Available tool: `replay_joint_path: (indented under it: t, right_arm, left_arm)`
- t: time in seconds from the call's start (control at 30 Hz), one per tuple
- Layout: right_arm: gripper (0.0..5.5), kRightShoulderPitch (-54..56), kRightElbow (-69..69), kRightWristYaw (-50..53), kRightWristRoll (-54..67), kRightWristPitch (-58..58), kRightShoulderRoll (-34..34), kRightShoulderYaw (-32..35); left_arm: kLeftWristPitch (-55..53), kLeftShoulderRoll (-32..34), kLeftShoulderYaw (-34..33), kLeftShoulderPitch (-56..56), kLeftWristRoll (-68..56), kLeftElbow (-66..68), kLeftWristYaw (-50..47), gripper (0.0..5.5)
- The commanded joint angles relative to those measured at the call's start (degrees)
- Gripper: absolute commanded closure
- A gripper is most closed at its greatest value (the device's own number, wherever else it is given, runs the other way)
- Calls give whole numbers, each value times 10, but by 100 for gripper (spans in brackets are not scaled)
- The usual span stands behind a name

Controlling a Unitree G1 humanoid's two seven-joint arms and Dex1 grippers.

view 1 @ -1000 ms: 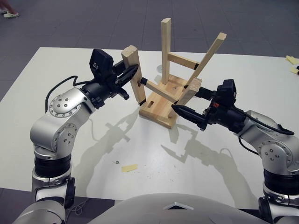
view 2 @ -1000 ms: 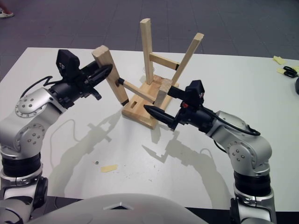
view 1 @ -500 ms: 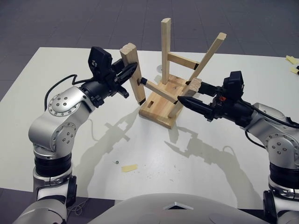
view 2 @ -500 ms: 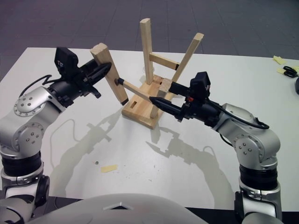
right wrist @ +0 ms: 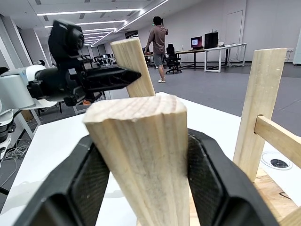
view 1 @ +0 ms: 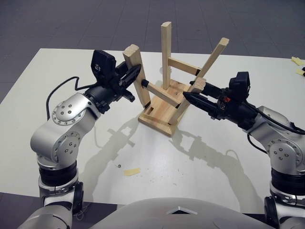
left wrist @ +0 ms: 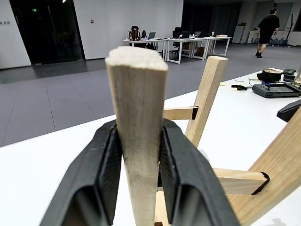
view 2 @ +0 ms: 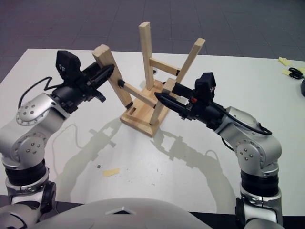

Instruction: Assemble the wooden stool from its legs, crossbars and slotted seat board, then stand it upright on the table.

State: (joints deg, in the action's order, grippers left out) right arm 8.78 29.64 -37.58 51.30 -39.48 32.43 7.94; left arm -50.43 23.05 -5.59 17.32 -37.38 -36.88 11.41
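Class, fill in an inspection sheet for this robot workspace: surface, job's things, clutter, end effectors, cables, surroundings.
Surface: white table.
Job's things: stool upside down, seat board lowest, legs up, crossbars fitted except the near one's left end.
Clutter: yellow scrap and dark speck near the front; yellow scraps and scissors at the right edge.
End effectors: left end effector shut on the near-left leg; right end effector shut on the near-right leg.
Cables: black cable by the left arm; another cable along the right arm.
Surroundings: dark floor; office desks behind.
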Motion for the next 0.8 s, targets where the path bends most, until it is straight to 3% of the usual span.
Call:
replay_joint_path:
  t: [0.03,0.3,0.47,0.63,0.8]
  right_arm:
    - [321,-6,2,4,3,-4,-4,-3]
    - [321,-1,3,15,-5,-1,-12,-7]
    - [323,-10,-5,16,-20,9,-12,-11]
    - [324,-18,-4,18,-25,18,-15,-11]
    - [325,-17,-9,17,-32,24,-16,-15]
  left_arm:
    - [-23,1,-21,-4,-5,11,-13,448]
    - [-35,-17,0,-7,-11,2,-28,448]
    - [-72,-40,-36,-4,-59,2,-50,448]
    - [-99,-15,-83,-5,-90,1,-52,448]
    - [-111,-23,-86,-17,-107,3,-65,448]
